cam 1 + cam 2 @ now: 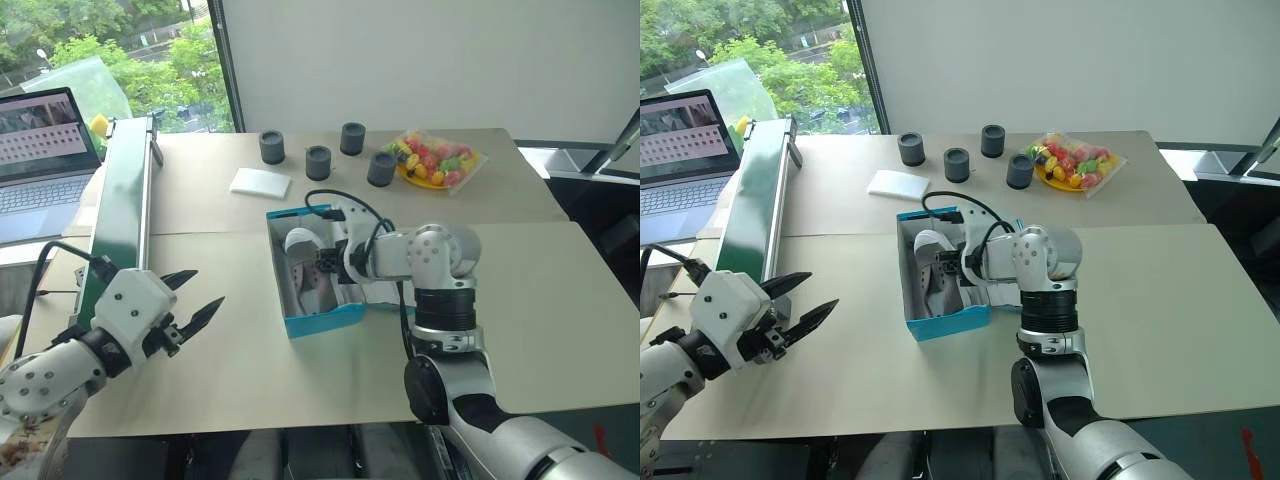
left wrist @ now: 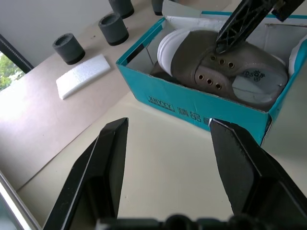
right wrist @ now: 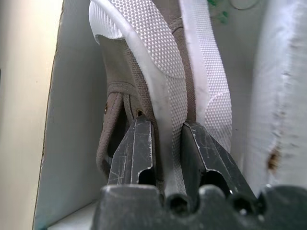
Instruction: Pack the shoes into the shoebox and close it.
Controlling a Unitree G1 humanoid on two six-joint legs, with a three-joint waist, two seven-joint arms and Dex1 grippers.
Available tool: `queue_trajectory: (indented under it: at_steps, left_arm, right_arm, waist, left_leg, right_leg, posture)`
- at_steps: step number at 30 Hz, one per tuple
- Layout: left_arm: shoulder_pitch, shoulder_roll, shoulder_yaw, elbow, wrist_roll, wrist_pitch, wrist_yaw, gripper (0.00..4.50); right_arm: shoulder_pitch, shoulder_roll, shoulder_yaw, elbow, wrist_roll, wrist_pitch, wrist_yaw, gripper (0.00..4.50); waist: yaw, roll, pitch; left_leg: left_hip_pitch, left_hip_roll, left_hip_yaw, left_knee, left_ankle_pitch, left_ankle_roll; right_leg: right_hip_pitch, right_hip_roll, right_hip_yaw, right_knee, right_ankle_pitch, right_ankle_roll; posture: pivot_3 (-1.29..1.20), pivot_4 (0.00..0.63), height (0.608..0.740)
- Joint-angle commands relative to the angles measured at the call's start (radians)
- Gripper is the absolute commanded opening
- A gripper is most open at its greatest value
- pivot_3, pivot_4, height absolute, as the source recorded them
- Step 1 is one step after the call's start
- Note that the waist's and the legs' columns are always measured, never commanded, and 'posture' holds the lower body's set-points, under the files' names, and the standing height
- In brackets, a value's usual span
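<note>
The turquoise shoebox (image 1: 320, 322) stands open in the middle of the table. Both shoes (image 1: 300, 262) lie on their sides inside it, grey-brown uppers and whitish soles showing. My right gripper (image 3: 165, 124) reaches down into the box and is shut on the white sole rim of one shoe (image 3: 158, 57); the second sole (image 3: 208, 72) lies right beside it. My left gripper (image 1: 208, 287) hovers open and empty over the bare table left of the box. In the left wrist view it (image 2: 168, 124) faces the box's side wall (image 2: 192, 108). The lid is mostly hidden under my right arm.
A long green conveyor (image 1: 125, 200) runs along the table's left side, with a laptop (image 1: 40, 150) beyond it. Behind the box lie a flat white pad (image 1: 260, 182), several dark cylinders (image 1: 318, 162) and a bag of colourful pieces (image 1: 440, 160).
</note>
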Motion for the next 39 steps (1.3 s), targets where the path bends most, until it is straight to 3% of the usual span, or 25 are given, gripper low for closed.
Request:
queue_trajectory:
  at_steps: [1, 9, 11, 16, 19, 27, 32, 33, 35, 39]
  left_arm:
    - [-0.022, 0.013, -0.02, 0.006, 0.015, -0.028, 0.016, 2.87]
    - [-0.064, 0.023, -0.053, 0.035, 0.025, -0.036, 0.025, 2.87]
    - [-0.069, 0.025, -0.056, 0.038, 0.027, -0.036, 0.026, 2.93]
    - [-0.069, 0.029, -0.055, 0.035, 0.031, -0.034, 0.026, 2.93]
    - [-0.074, 0.031, -0.054, 0.036, 0.027, -0.03, 0.025, 2.93]
    - [-0.094, 0.037, -0.083, 0.065, 0.031, -0.041, 0.018, 2.93]
    - [-0.113, 0.048, -0.092, 0.09, 0.033, -0.051, 0.013, 2.93]
    - [-0.118, 0.05, -0.094, 0.095, 0.032, -0.053, 0.012, 2.93]
    - [-0.126, 0.054, -0.097, 0.104, 0.03, -0.055, 0.01, 2.93]
    - [-0.137, 0.056, -0.108, 0.112, 0.021, -0.068, 0.001, 2.93]
  right_arm:
    - [-0.043, 0.044, 0.058, 0.028, 0.009, 0.008, 0.044, 0.46]
    - [-0.092, 0.012, 0.228, 0.266, -0.078, -0.147, 0.182, 0.46]
    - [-0.103, 0.003, 0.245, 0.315, -0.101, -0.188, 0.207, 1.39]
    - [-0.156, 0.005, 0.19, 0.39, -0.125, -0.276, 0.229, 2.86]
    - [-0.204, -0.013, 0.162, 0.375, -0.116, -0.281, 0.25, 3.97]
    - [-0.347, -0.118, -0.024, 0.243, -0.031, -0.256, 0.329, 3.97]
    - [-0.338, -0.18, -0.161, 0.132, 0.186, -0.111, 0.512, 3.97]
    - [-0.284, -0.244, -0.133, 0.053, 0.244, -0.11, 0.609, 3.46]
    - [-0.168, -0.392, -0.058, -0.085, 0.35, -0.092, 0.8, 3.06]
    - [0.115, -0.705, 0.115, -0.305, 0.393, -0.256, 1.168, 1.66]
  waist:
    - [-0.001, 0.0, 0.0]
    - [-0.012, 0.0, 0.0]
    - [-0.019, 0.0, 0.0]
    - [-0.021, -0.001, -0.001]
    - [-0.017, -0.001, 0.0]
    - [-0.012, 0.0, 0.0]
    - [-0.011, 0.0, 0.0]
    - [-0.012, 0.0, 0.0]
    - [-0.002, -0.001, 0.0]
    - [0.018, -0.001, 0.0]
  left_leg:
    - [0.0, 0.0, 0.0, 0.0, 0.0, 0.0]
    - [0.001, 0.0, 0.0, 0.0, 0.0, 0.0]
    - [0.001, 0.0, 0.0, 0.0, 0.0, 0.0]
    - [0.006, 0.001, 0.0, 0.0, 0.0, 0.0]
    - [0.005, 0.001, 0.0, 0.0, 0.0, 0.0]
    - [-0.001, 0.0, -0.001, -0.001, 0.0, 0.0]
    - [-0.002, 0.0, -0.001, -0.001, 0.0, 0.0]
    - [-0.001, 0.001, -0.001, -0.001, 0.0, 0.0]
    - [-0.001, 0.001, -0.001, -0.001, 0.0, 0.0]
    - [-0.002, -0.001, -0.002, 0.0, 0.0, 0.001]
  right_leg:
    - [0.0, 0.0, 0.0, 0.0, 0.0, 0.0]
    - [0.0, 0.0, 0.0, 0.0, 0.0, 0.0]
    - [0.001, 0.0, 0.0, 0.0, 0.0, 0.0]
    - [0.003, 0.001, 0.001, 0.001, 0.0, 0.0]
    - [0.003, 0.001, 0.001, 0.002, 0.0, -0.001]
    - [-0.002, 0.0, 0.0, 0.0, 0.0, 0.0]
    - [-0.001, 0.0, 0.0, -0.001, 0.0, 0.0]
    - [-0.001, 0.0, 0.0, -0.001, 0.0, 0.0]
    - [0.0, 0.0, -0.001, -0.001, 0.0, 0.0]
    - [0.003, -0.003, -0.004, -0.005, -0.001, 0.003]
  posture:
    - [0.0, 0.15, 0.726]
    - [0.0, 0.15, 0.726]
    - [0.0, 0.15, 0.726]
    - [0.0, 0.15, 0.726]
    - [0.0, 0.15, 0.726]
    - [0.0, 0.15, 0.726]
    - [0.0, 0.15, 0.726]
    - [0.0, 0.15, 0.726]
    - [0.0, 0.15, 0.726]
    - [0.0, 0.15, 0.726]
